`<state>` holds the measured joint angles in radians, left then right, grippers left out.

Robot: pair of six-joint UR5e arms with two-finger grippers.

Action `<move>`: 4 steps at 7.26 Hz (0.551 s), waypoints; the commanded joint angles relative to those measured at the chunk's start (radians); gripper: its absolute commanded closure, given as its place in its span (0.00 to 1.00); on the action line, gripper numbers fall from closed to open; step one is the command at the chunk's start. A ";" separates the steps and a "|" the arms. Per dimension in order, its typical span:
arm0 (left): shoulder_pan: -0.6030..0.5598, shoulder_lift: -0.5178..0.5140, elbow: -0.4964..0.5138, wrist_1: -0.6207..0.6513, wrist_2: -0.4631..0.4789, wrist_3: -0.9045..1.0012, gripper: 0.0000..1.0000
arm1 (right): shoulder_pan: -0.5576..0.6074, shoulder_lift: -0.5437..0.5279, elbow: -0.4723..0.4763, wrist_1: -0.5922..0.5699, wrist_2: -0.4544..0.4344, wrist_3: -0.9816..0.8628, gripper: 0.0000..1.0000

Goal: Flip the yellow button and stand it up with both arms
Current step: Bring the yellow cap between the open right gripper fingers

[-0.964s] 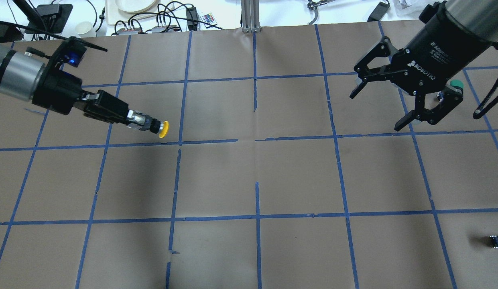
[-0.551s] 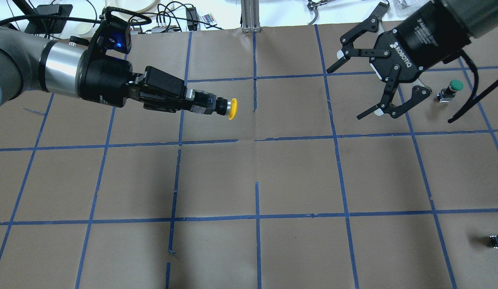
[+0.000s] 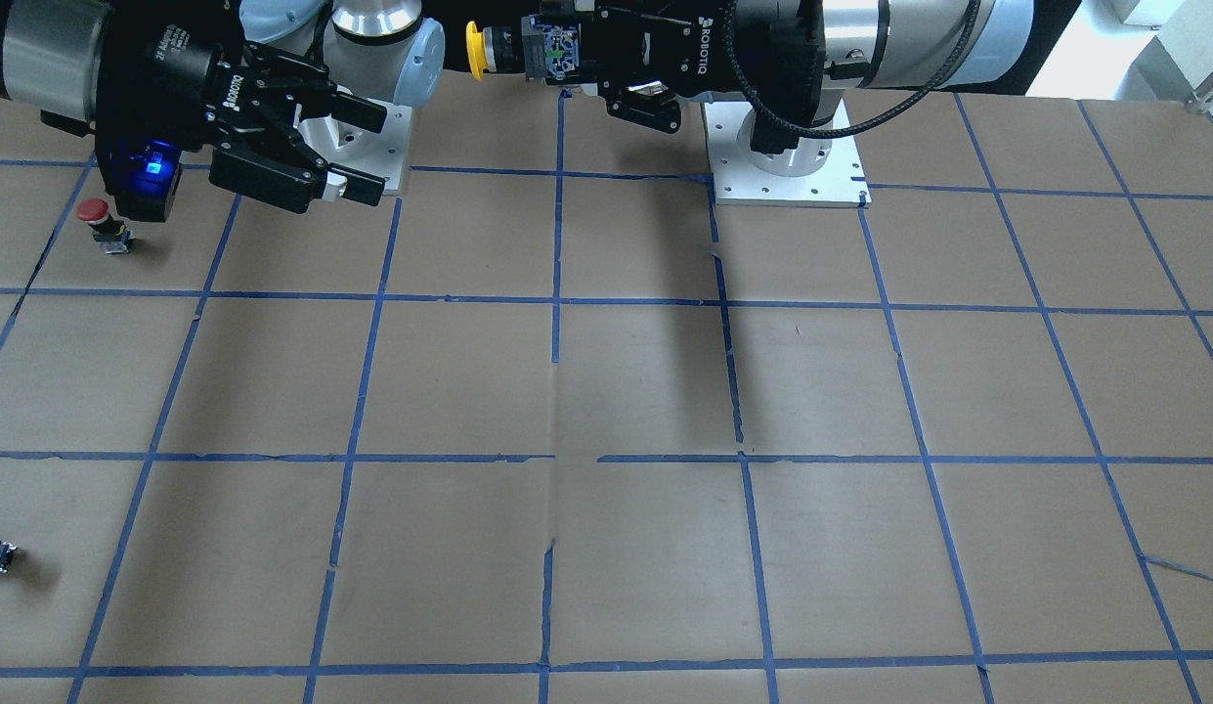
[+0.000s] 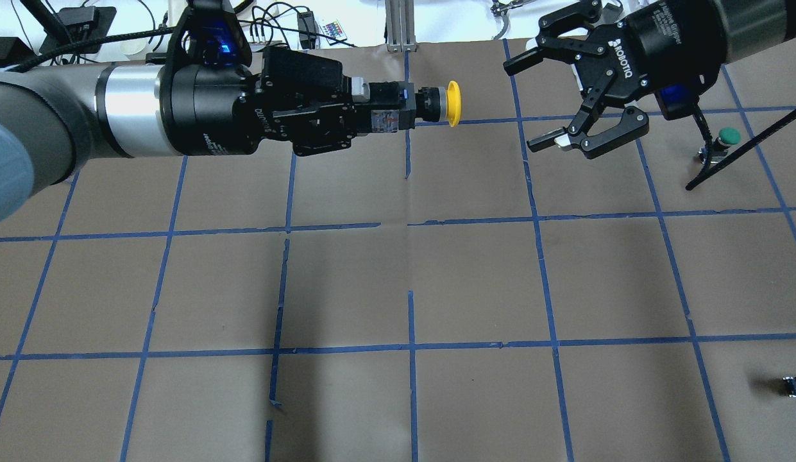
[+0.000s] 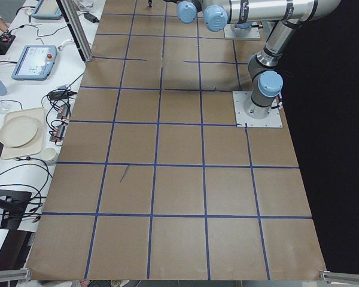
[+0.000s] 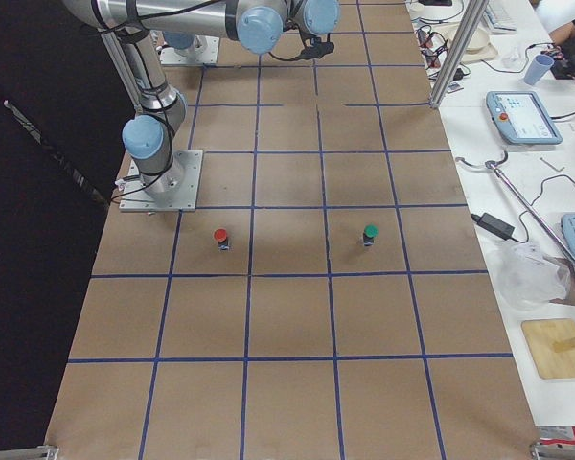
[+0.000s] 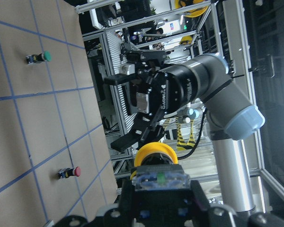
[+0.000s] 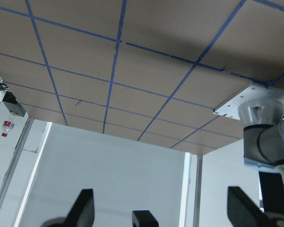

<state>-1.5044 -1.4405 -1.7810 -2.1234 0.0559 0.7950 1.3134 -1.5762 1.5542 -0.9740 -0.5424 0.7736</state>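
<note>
My left gripper is shut on the black-and-grey body of the yellow button and holds it level, high above the table, cap pointing right. In the front-facing view the cap points toward my right gripper. My right gripper is open and empty, jaws wide, facing the cap with a gap between them. The left wrist view shows the yellow cap with the open right gripper beyond it. The right wrist view shows its own spread fingertips and the table.
A green-capped button stands at the back right of the brown papered table, and a red-capped one stands near the right arm's base. Its small dark body shows at the front right.
My left arm has carried the yellow button up and to the right, turning it level. My right gripper has swung left and turned to face the cap, still open.
</note>
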 commanded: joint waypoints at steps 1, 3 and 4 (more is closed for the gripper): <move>-0.007 -0.005 -0.027 -0.010 -0.065 0.000 0.94 | -0.013 -0.011 -0.012 0.111 0.070 0.000 0.00; -0.007 -0.008 -0.012 -0.001 -0.087 -0.034 0.94 | -0.006 -0.097 -0.003 0.118 0.070 0.000 0.00; -0.007 0.000 0.003 0.035 -0.059 -0.033 0.93 | 0.000 -0.108 -0.003 0.147 0.071 0.000 0.00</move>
<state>-1.5109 -1.4453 -1.7916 -2.1185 -0.0224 0.7704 1.3068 -1.6559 1.5492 -0.8519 -0.4732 0.7728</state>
